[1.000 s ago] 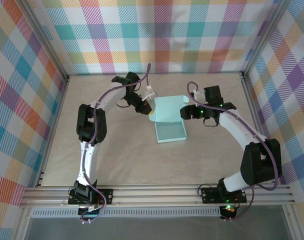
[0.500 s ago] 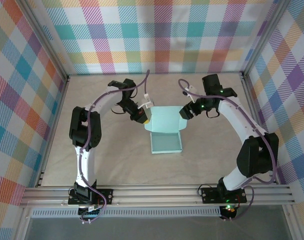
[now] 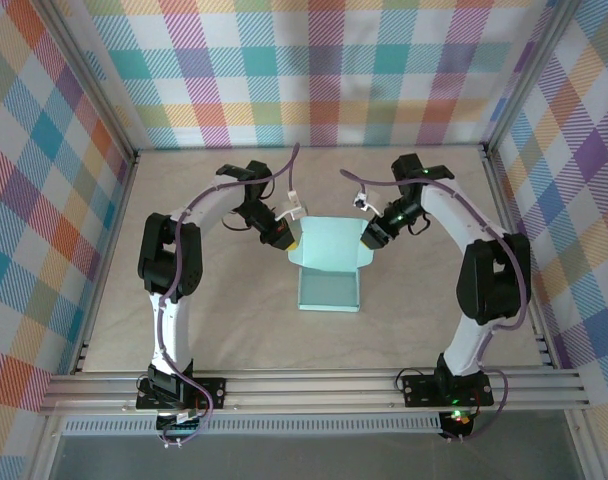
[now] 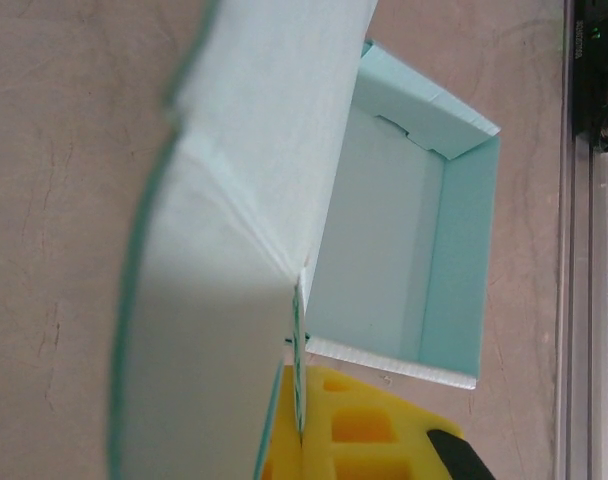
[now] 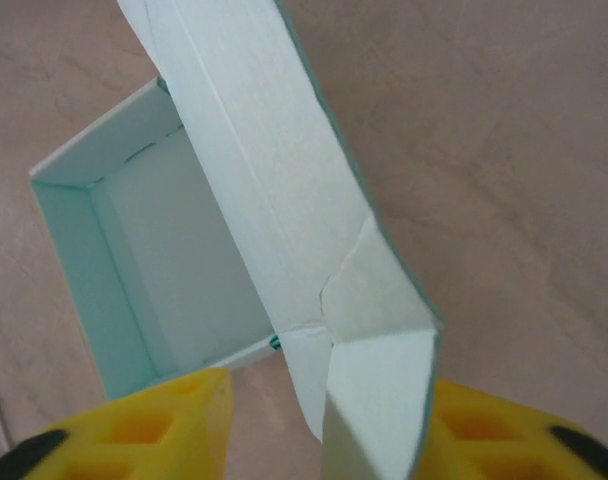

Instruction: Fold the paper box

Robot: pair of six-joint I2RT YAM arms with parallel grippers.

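Observation:
The paper box [image 3: 329, 291] is pale mint card and lies mid-table as an open tray with its lid [image 3: 329, 243] raised at the far side. My left gripper [image 3: 287, 234] is shut on the lid's left side flap. In the left wrist view that thin flap [image 4: 300, 330] is pinched between the yellow pads [image 4: 384, 420], with the tray [image 4: 384, 220] beyond. My right gripper [image 3: 370, 237] straddles the lid's right corner. Its jaws stand apart around the folded side flap [image 5: 374, 400]. The right pad [image 5: 484, 430] is against the card, while the left pad [image 5: 154, 420] stands clear of it.
The beige tabletop [image 3: 234, 310] is ringed by checked cloth walls [image 3: 314, 70] and metal frame rails [image 3: 314, 390] at the near edge. Both arms arch inward from their bases and meet at the box.
The box has slid a little left and towards the near edge. My right gripper has swung in to the lid's right corner and its jaws have narrowed. The left gripper keeps its hold.

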